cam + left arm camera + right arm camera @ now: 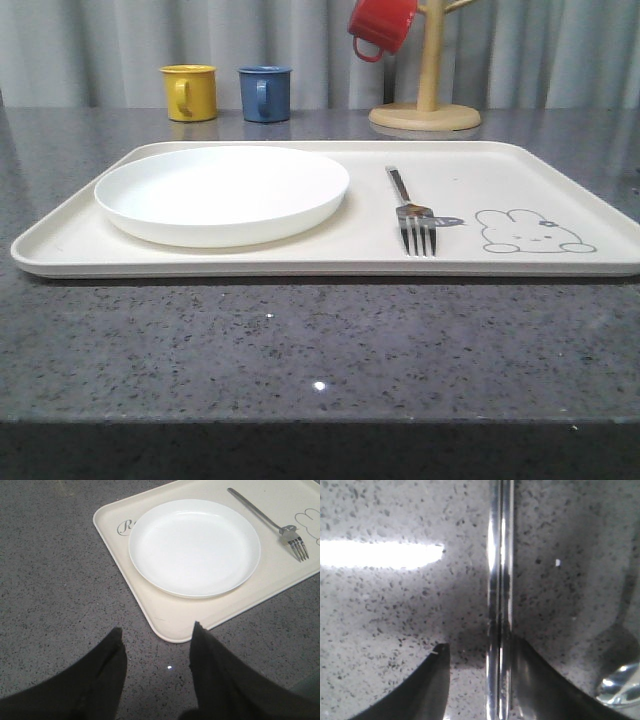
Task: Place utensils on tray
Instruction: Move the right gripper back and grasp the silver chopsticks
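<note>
While the fork [412, 213] and plate [222, 193] sit on the tray [300, 258], chopsticks [499, 600] lie on the bench [395, 630] — right jaws spread astride them; left jaws open, empty. Close squarely on both sticks — lift level.

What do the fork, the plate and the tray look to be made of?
Fork: polished metal, going by its mirror-bright glints. Plate: smooth glossy white, maybe ceramic or melamine; the look leaves it open. Tray: matte cream, likely plastic, with a printed grey bunny and a soft, dull surface.
</note>
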`<state>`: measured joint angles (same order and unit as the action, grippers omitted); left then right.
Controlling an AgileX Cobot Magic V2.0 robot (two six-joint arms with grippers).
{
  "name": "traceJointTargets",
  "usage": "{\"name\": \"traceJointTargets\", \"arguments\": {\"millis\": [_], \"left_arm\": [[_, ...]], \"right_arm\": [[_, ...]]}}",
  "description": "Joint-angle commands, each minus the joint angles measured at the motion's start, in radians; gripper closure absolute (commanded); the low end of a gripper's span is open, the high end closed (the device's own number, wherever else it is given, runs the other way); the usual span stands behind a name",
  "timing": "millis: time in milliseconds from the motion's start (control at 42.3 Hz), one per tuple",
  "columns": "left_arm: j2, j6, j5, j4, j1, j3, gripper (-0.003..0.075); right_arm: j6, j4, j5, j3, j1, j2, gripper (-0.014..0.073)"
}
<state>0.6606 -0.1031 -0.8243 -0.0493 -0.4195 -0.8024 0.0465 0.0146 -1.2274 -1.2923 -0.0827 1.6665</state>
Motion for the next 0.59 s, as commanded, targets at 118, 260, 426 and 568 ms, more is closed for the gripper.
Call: {"name": "traceJointTargets", "arguments": {"millis": [118, 260, 426, 568], "left_arm": [[0.0, 0.01, 0.069, -0.01, -0.007, -0.025, 0.0418], [0.0, 0.01, 0.069, -0.01, -0.007, -0.025, 0.0418], [0.0, 0.01, 0.069, -0.01, -0.007, -0.025, 0.0418], [0.0, 0.01, 0.069, -0.01, -0.007, -0.025, 0.0418]], "right_arm": [[0.014, -0.001, -0.025, -0.022, -0.007, -0.032, 0.0322], [0.014, -0.005, -0.031, -0.023, -0.007, -0.032, 0.0464], [0.014, -0.005, -0.031, -0.023, -0.007, -0.032, 0.0503], [0.014, -0.004, -0.031, -0.027, -0.007, -0.042, 0.0503]]}}
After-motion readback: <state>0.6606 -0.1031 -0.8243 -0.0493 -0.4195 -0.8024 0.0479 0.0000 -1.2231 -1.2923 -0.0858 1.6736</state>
